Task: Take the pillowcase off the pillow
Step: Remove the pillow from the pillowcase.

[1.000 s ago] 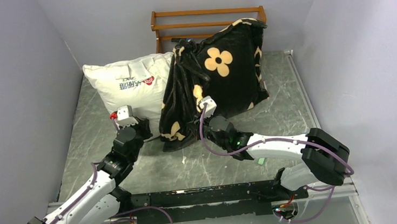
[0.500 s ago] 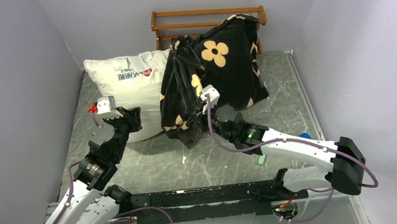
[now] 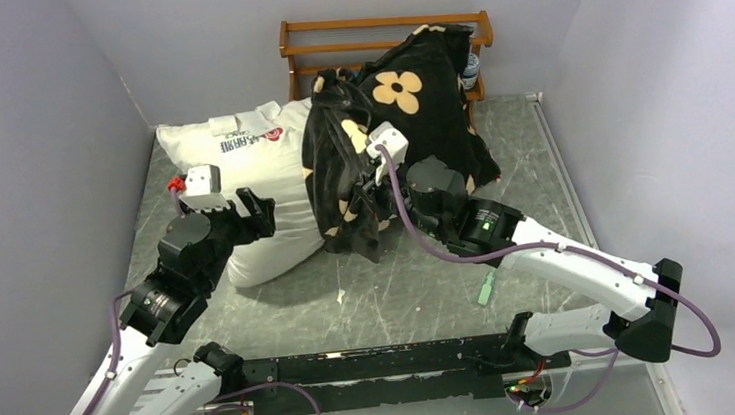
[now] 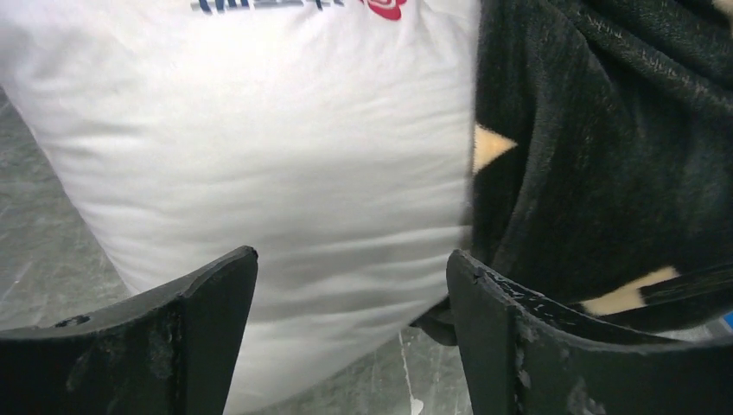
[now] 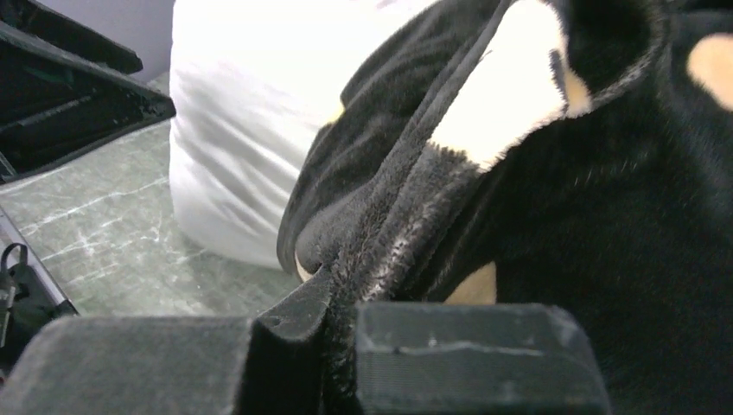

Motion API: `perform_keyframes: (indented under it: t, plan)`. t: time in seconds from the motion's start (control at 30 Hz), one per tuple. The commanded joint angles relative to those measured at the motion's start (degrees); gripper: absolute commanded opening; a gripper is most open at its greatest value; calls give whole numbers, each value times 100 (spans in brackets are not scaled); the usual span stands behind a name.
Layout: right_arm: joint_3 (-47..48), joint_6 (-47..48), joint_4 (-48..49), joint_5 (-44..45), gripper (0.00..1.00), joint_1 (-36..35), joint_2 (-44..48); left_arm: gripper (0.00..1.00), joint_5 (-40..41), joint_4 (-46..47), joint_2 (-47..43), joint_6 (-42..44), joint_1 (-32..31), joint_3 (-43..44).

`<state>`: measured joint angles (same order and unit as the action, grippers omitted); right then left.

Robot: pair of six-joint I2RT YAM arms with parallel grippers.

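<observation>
The left fingers (image 4: 203,298) gape wide, empty, by the plump white rect. pillow (image 3: 262,192) on the grey worktop (image 3: 400,285), & right fingers (image 5: 475,354) clamp the black plush flower-print pillowcase (image 3: 415,113) over its right end.

Wooden two-rail rack (image 3: 368,24) at the far edge, marbled grey table (image 3: 532,183)

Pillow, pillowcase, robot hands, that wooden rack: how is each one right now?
pillow: lying on the table, left part bare, right end inside the cover
pillowcase: bunched up over the pillow's right end, its edge pinched
left gripper: open, at the pillow's bare near corner, holding nothing
right gripper: shut on the pillowcase edge
wooden rack: upright at the back wall, partly hidden by the pillowcase
</observation>
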<state>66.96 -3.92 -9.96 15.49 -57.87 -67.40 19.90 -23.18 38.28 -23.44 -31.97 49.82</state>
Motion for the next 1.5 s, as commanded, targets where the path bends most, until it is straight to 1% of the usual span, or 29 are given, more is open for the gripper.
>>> perform_keyframes:
  t: [0.0,0.1,0.23,0.3,0.4,0.5,0.6,0.77,0.83,0.9,1.03,1.07,1.17,1.27,1.33,1.47]
  plan:
    - [1251,336,541,-72,0,-36,177,86,-67,-413,3,419,-11,455]
    - [1934,505,271,-139,0,-36,-15,88,-125,-581,13,595,-11,595]
    - [2433,618,-133,-147,0,-34,-398,90,-706,-664,53,808,-7,727]
    - [2375,559,-256,-136,0,-31,-520,91,-1086,-742,96,897,-7,749]
    - [2031,409,-437,95,0,-23,-669,91,-1730,-814,144,973,-11,704]
    - [1622,40,-722,301,0,8,-807,91,-2321,-868,184,1031,-7,633]
    - [1236,-365,-1060,404,0,47,-859,91,-2698,-1007,242,1096,-7,600]
    - [729,-875,-1329,38,24,49,-574,91,-2726,-1298,346,921,-11,435]
    - [619,-1054,-1439,-80,35,49,-472,91,-2678,-1290,419,757,-11,303]
    - [564,-1222,-1500,-287,43,42,-414,91,-2697,-1201,515,656,-11,225]
    - [478,-1538,-1336,-909,58,9,-370,91,-2727,-1065,693,596,-11,285]
    - [481,-1589,-1303,-1012,63,1,-387,91,-2725,-1068,738,637,-11,307]
    - [449,-1688,-1194,-1137,75,-32,-473,91,-2647,-1164,850,722,-11,313]
    - [293,-1659,-1082,-1074,82,-37,-562,91,-2355,-1319,919,611,-11,231]
    - [195,-1600,-1097,-924,84,-39,-671,91,-2262,-1390,975,517,-11,169]
    - [140,-1453,-1251,-559,84,-36,-1007,91,-2026,-1420,996,275,-11,-47]
